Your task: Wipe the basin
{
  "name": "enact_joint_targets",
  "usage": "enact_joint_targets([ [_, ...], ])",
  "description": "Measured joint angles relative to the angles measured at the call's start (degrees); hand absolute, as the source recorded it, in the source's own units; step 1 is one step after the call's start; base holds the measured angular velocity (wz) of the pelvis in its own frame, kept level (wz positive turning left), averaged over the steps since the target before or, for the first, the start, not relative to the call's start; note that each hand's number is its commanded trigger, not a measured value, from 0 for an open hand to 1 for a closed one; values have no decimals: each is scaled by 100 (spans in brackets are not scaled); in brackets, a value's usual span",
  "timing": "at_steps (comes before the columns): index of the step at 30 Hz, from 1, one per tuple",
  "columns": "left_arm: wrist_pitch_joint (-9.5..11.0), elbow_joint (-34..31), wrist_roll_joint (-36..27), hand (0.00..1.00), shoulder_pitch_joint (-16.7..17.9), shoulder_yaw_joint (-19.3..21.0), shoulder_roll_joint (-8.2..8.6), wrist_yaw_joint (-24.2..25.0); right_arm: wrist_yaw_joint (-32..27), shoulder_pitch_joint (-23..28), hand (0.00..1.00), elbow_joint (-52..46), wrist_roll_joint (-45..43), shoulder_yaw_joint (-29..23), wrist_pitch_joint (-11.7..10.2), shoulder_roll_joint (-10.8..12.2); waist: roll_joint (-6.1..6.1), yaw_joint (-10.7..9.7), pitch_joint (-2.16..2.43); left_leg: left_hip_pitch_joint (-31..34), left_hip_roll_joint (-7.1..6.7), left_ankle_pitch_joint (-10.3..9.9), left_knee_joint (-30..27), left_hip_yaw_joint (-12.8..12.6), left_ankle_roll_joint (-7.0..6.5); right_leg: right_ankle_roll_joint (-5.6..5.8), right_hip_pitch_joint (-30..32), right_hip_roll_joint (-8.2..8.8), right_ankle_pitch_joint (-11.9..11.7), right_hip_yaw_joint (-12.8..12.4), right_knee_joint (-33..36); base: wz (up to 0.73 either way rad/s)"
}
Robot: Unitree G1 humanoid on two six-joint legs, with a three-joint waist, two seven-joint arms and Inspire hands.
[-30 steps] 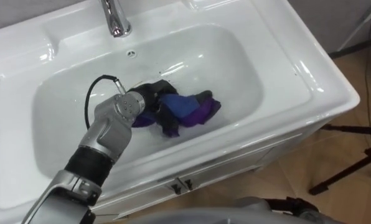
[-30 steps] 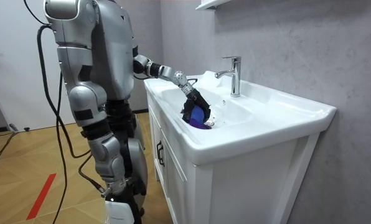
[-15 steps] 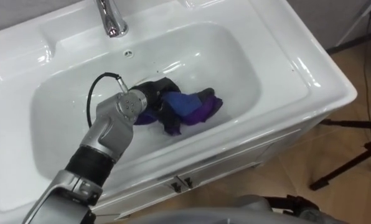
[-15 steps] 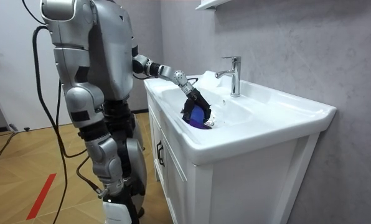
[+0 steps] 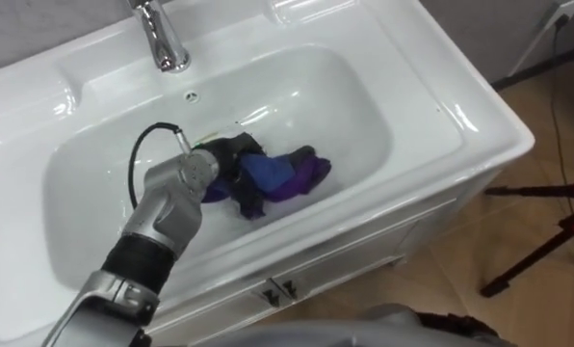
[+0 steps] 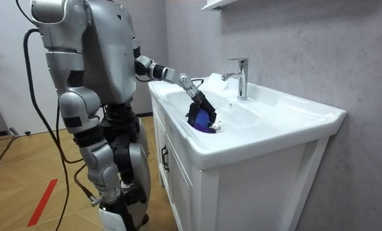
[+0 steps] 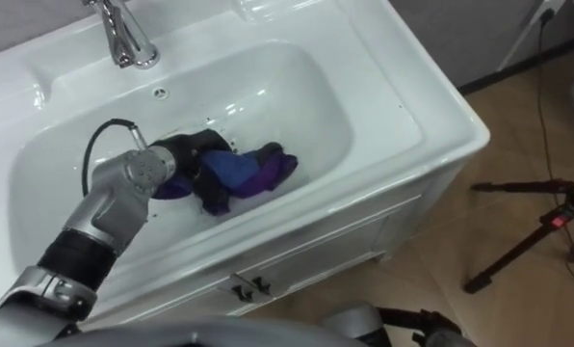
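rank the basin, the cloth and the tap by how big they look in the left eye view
1. basin: by far the largest.
2. cloth: bunched in the bowl, partly under the hand.
3. tap: smallest as it shows, but its top is cut off by the picture's edge, so this place is unsure.

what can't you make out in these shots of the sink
- how the left hand meets the cloth: wrist and folds hide it in the eye views, too small in the room view
- basin floor under the cloth: covered in every view
- tap top: cut off by the eye views' upper edge
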State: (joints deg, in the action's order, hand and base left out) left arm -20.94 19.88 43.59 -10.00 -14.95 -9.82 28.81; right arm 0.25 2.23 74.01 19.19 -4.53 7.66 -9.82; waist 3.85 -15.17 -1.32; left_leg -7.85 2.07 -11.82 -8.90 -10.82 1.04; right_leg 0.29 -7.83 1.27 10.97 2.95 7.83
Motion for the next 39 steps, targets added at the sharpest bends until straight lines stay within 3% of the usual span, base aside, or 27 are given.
enact_joint_targets([
  [4,25,-9,-2,100,303,471,-8,-23,18,130,0,1,-60,-139,97,-1,-43,334,56,-76,24,0,-2,8,1,-22,-21,-27,4,-59,-6,-9],
  [6,25,8,-13,100,415,720,-15,-26,47,131,0,-2,-221,-229,180,-28,-40,407,90,-76,23,-1,-20,13,2,-30,-43,-25,10,-39,-8,5],
  [12,23,-123,-7,100,708,1126,-74,30,116,133,0,-75,-554,-365,236,-125,53,739,157,-101,42,-1,-37,23,2,-37,-44,-32,7,19,20,2],
  [23,18,-674,-1,100,1215,1489,-423,235,119,90,0,-222,-705,-370,221,-156,125,814,125,-128,53,-17,-44,66,28,-74,-103,-26,71,130,68,2],
  [25,12,-822,59,100,1267,1578,-536,349,122,148,0,-222,-750,-371,223,-180,127,945,125,-131,54,-17,-50,71,28,-76,-102,-24,75,137,68,0],
  [31,-18,-1003,112,100,1358,1692,-537,420,124,176,0,-241,-851,-369,218,-214,128,1058,127,-145,51,-16,-48,215,28,-76,-122,-28,75,198,70,4],
  [39,-33,-1070,152,100,1353,1702,-538,513,120,175,0,-237,-860,-359,218,-233,106,1071,113,-134,47,-17,-48,225,28,-81,-119,-22,95,223,69,0],
])
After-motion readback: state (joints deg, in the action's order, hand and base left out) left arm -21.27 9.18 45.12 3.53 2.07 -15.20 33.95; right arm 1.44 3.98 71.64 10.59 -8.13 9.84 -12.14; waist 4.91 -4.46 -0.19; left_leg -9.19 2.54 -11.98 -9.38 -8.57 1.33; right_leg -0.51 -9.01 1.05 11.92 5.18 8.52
